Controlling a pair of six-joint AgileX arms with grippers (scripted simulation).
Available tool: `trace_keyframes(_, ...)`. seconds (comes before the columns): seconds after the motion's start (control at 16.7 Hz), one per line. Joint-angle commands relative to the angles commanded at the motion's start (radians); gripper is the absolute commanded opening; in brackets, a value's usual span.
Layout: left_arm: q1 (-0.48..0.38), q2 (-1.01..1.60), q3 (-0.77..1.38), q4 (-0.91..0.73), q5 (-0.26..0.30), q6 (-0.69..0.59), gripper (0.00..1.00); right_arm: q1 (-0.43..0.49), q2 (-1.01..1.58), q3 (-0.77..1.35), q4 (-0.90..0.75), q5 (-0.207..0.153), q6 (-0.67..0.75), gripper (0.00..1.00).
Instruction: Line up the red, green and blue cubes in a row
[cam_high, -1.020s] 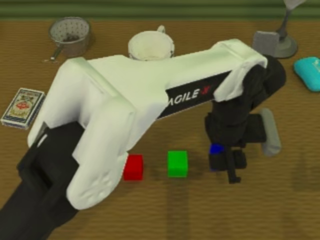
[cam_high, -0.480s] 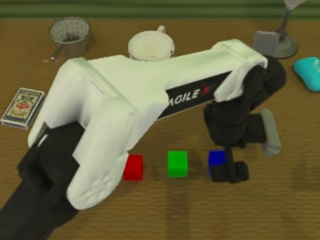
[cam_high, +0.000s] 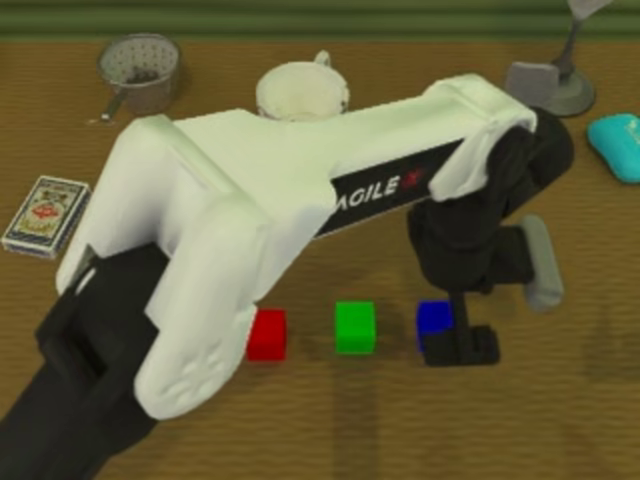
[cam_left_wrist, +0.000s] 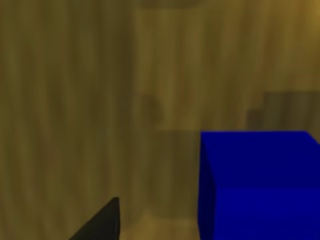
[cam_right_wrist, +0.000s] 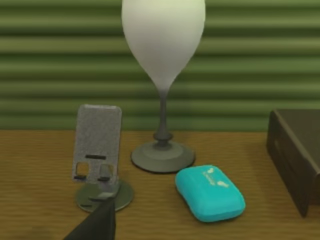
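The left gripper (cam_high: 458, 343) hangs low over the table toward four o'clock from the table's centre. Its fingers are spread apart and hold nothing. The blue cube (cam_high: 434, 317) sits on the table (cam_high: 560, 400) just at the gripper's ten o'clock side, free of it. A second ago that cube was almost hidden under the gripper; half a second ago it had come into sight, and now the gripper has drawn a little further off toward four o'clock. In the left wrist view the blue cube (cam_left_wrist: 257, 182) fills one corner, with one dark fingertip (cam_left_wrist: 102, 222) well apart from it, which fits a release.

The red cube (cam_high: 267, 333), green cube (cam_high: 355, 327) and blue cube now lie in one line across the table, from nine o'clock to three o'clock, evenly spaced and not touching. Judging by this, the row looks finished and only the arm's retreat remains.

The right gripper is not seen from above. Its wrist view looks toward a phone stand (cam_right_wrist: 97, 150), a lamp (cam_right_wrist: 163, 75) and a teal case (cam_right_wrist: 210, 192).
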Motion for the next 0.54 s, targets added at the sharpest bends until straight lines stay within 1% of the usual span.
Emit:
trace_keyframes(0.36, 0.013, -0.003, 0.196, -0.205, 0.001, 0.004, 1.00, 0.000, 0.000, 0.000, 0.000, 0.000, 0.000, 1.00)
trace_keyframes(0.54, 0.020, -0.010, 0.244, -0.253, 0.000, 0.002, 1.00, 0.000, 0.000, 0.000, 0.000, 0.000, 0.000, 1.00)
